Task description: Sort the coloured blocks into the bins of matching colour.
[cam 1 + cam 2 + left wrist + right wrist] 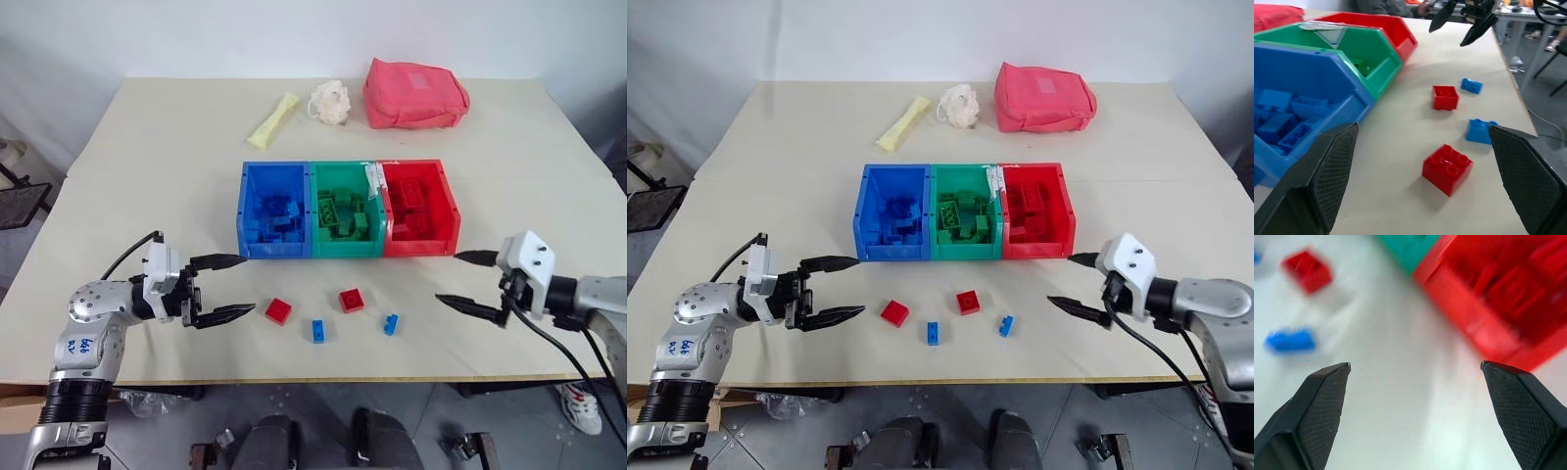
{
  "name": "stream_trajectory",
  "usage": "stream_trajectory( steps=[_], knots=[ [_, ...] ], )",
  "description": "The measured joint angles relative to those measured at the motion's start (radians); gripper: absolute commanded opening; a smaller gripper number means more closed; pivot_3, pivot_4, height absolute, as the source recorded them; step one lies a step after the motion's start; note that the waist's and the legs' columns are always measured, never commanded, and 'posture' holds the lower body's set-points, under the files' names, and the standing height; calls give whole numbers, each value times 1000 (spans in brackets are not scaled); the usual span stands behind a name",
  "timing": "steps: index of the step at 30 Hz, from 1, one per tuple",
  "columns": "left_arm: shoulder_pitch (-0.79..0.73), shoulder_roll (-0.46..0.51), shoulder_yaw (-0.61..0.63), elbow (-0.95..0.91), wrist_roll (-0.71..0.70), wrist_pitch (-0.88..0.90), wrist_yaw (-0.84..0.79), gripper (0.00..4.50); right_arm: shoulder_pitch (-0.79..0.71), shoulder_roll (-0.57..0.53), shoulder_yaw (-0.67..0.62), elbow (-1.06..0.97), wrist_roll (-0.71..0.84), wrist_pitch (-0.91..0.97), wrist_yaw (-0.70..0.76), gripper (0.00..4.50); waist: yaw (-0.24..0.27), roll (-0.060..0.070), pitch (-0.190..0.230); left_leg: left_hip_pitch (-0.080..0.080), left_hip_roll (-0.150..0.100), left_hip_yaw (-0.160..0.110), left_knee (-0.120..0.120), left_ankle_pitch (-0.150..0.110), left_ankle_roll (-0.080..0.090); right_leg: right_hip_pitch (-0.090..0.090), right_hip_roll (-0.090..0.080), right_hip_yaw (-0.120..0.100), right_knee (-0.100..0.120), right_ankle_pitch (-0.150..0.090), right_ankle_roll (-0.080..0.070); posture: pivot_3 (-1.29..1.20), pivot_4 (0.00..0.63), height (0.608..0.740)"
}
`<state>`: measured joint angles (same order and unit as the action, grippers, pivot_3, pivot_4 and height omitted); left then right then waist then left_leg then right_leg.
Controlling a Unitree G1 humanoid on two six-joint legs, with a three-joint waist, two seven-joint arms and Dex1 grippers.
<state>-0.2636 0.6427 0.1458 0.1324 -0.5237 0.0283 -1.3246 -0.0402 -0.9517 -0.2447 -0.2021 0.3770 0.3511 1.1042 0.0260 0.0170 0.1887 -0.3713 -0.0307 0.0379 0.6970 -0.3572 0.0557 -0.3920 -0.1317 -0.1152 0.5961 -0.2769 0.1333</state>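
Three joined bins stand mid-table: blue bin [273, 208], green bin [343, 210] and red bin [419, 207], each holding bricks of its colour. In front of them on the table lie two red blocks [278, 310] [352, 300] and two smaller blue blocks [318, 331] [391, 324]. My left gripper [229, 287] is open and empty, pointing right, just left of the nearer red block [1447, 168]. My right gripper [467, 280] is open and empty, to the right of the blocks and near the red bin's front corner [1484, 333].
A pink fabric pouch [413, 93], a white crumpled object [331, 102] and a yellow packet [273, 119] lie at the far side of the table. The table's front edge [323, 378] runs just in front of the loose blocks.
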Motion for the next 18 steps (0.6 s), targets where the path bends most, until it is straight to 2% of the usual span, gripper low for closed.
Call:
stream_trajectory(
  steps=[4, 9, 13, 18],
  knots=[
    [18, 19, -1, 2, 0, -10, -53, 4500, 121, -52, -64, -5, -3, -4, 48, 4468, -1, 0, 0, 0, 0, 0, 0, 0, 0, 0, 0, 1, 0, 0, 0, 0, 150, 740],
    [43, 24, -1, -4, 0, -10, -65, 4500, 154, -61, -114, -22, 0, -3, 68, 4468, -2, 0, 0, 1, 1, 0, 0, 0, -1, 0, -1, 6, -1, 0, 0, 0, 150, 740],
    [79, 25, 9, -54, -2, -3, -55, 4500, 142, -61, -108, -47, 9, 10, 73, 4468, -3, 0, 0, 1, 1, 0, 0, -1, -1, 0, -3, 9, -1, 0, 0, 0, 150, 740],
    [146, 24, 22, -135, -21, 24, -26, 4500, 36, -60, -23, -91, 34, 64, 69, 4468, -4, 0, 0, 1, 3, -1, 0, -1, -2, 0, -4, 9, -2, 0, -1, 0, 150, 740]
  ],
)
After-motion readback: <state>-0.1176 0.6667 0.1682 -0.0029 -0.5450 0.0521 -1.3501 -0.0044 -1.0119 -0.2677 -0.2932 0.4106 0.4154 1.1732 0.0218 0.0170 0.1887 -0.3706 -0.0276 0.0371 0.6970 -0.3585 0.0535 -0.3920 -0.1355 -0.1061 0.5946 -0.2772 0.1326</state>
